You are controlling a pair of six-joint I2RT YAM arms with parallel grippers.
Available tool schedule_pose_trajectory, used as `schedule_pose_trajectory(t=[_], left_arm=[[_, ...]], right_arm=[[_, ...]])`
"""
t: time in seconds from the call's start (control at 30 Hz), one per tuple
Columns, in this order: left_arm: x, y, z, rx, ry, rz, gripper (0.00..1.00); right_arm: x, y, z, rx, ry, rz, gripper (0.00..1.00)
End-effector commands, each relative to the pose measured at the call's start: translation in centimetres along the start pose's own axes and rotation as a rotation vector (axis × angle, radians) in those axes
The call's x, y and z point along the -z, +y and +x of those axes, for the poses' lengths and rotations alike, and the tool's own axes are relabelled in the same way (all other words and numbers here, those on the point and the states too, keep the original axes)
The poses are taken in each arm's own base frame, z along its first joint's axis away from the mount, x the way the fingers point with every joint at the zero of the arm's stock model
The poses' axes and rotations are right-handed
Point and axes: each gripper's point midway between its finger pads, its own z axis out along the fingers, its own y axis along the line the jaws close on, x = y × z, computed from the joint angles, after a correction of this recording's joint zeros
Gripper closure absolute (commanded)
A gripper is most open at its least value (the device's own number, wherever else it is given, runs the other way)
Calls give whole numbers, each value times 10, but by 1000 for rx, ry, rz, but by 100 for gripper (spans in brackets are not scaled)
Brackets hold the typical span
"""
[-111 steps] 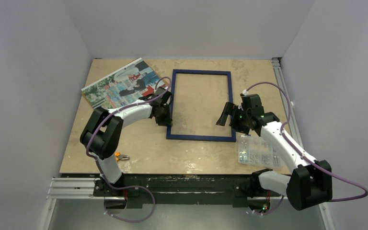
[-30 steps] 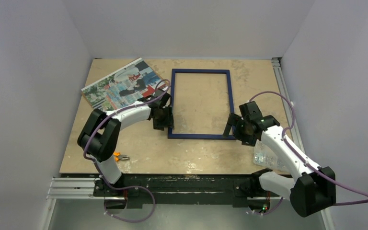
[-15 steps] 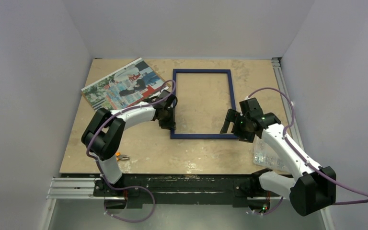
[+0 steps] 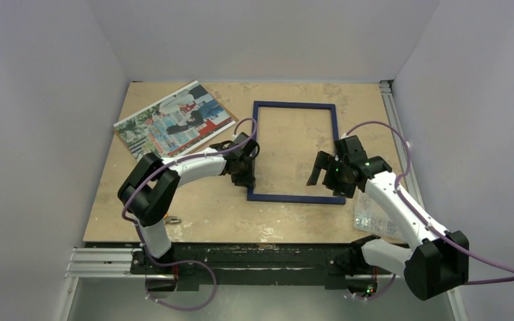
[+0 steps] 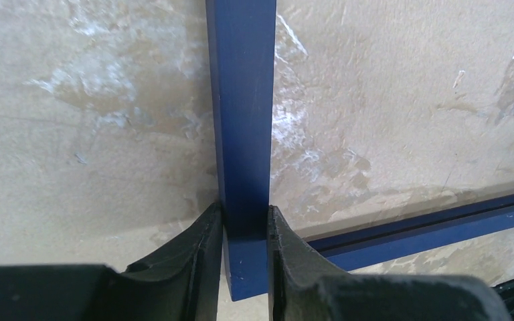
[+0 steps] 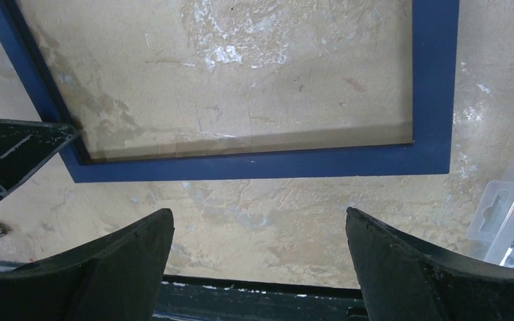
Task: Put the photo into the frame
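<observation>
Currently gripped: the frame (image 4: 294, 103), pinched on its left rail close to the near-left corner by the left hand (image 5: 244, 227), which is narrowed to rail width
Right hand (image 6: 258, 221): spread wide, holding nothing, hovering over the frame's near-right part
Frame: flat on the worktop (image 4: 207, 207), blue front up
Photo (image 4: 174, 117): face up at the far left, near the frame's left rail but apart from it
Likely step: positioning the frame, probably before turning it back-up
Doing it well: keep the pinch square across the rail; move the thin frame low and flat so it cannot twist; set the right hand on the opposite rail before any lift
Risk: pane slipping out; clear plastic box (image 4: 375, 224) close beside the right arm
</observation>
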Motion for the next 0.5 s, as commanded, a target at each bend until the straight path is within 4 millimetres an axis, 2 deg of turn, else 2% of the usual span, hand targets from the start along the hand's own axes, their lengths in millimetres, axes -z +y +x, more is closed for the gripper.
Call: schedule_pose_trajectory(t=[0.0, 0.43, 0.47], left_arm=[[3, -10, 20, 32, 35, 11, 100], [4, -21, 39, 77, 20, 39, 100], [4, -21, 40, 73, 20, 40, 94]], right_arm=[[10, 13, -16, 13, -47, -45, 2], [9, 10, -15, 21, -52, -34, 1], [9, 10, -15, 21, -53, -35, 1]])
